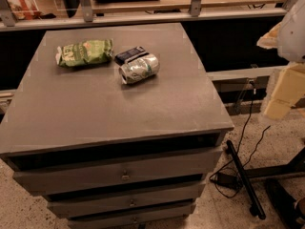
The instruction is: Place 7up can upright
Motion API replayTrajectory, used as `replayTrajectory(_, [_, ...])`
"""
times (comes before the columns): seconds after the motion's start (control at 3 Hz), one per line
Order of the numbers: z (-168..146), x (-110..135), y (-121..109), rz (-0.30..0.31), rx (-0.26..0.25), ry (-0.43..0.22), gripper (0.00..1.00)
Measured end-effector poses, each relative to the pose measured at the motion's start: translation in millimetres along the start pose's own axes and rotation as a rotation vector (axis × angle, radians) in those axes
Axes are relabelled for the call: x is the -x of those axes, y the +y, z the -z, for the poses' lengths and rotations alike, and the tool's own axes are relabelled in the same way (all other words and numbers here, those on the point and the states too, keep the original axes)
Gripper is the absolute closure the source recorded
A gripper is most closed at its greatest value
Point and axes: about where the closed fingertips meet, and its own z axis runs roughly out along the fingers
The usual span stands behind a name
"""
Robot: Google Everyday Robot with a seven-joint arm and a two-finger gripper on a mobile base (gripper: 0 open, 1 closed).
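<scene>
The can (pixel 139 68) lies on its side on the table (pixel 119 113), in the rear half and near centre. Its shiny end faces front-left. A dark packet (pixel 129 55) sits just behind it; contact cannot be confirmed. A green bag (pixel 85 52) lies to the left, apart from the can.

The end effector (pixel 282 95) hangs at the right edge of the view, off the table and well apart from the can. It does not hold the can. How far open it is cannot be told.

Handling assessment:
- Likely light and thin-walled, so it dents under excess force.
- Smooth and curved, so it rolls freely on its side and slips readily.

Recommended hold: grip across the cylindrical body at mid-length, clear of the packet. Use moderate force, then rotate the can to vertical.
</scene>
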Motion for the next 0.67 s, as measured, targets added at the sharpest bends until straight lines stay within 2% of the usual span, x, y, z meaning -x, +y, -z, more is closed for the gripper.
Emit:
replayTrajectory(0.33, [0.0,0.1,0.0,0.000,0.000,0.000,0.00])
replayTrajectory(0.67, [-4.4,6.9,-5.1,0.010,0.005,-0.035,0.00])
